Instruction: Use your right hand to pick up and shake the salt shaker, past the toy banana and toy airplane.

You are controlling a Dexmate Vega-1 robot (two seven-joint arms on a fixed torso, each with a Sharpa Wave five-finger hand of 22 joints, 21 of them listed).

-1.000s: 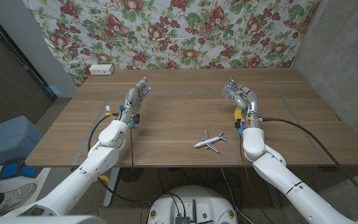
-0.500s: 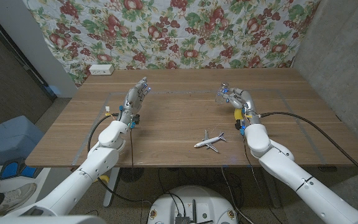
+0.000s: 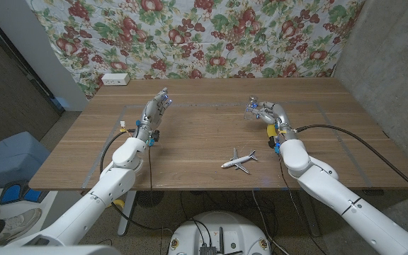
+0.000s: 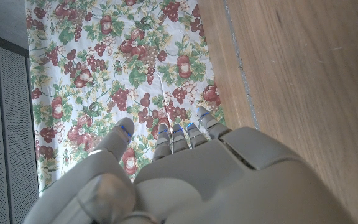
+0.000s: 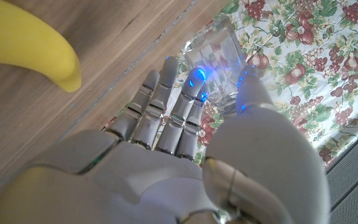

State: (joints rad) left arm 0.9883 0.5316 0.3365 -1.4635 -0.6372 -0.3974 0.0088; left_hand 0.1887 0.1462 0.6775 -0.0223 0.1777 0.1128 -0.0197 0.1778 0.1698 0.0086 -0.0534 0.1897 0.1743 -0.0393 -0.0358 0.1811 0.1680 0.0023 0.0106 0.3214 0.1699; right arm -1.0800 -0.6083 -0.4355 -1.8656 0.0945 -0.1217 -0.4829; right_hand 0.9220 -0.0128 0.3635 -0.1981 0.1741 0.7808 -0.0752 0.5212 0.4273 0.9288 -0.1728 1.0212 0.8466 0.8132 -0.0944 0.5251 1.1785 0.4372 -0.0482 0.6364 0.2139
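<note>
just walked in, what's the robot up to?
The right robot hand holds a clear salt shaker lifted over the far side of the wooden table, with its fingers around the glass. The toy banana lies on the table by that hand, and the toy airplane sits nearer the front edge. The left robot hand is raised over the table, holding nothing.
</note>
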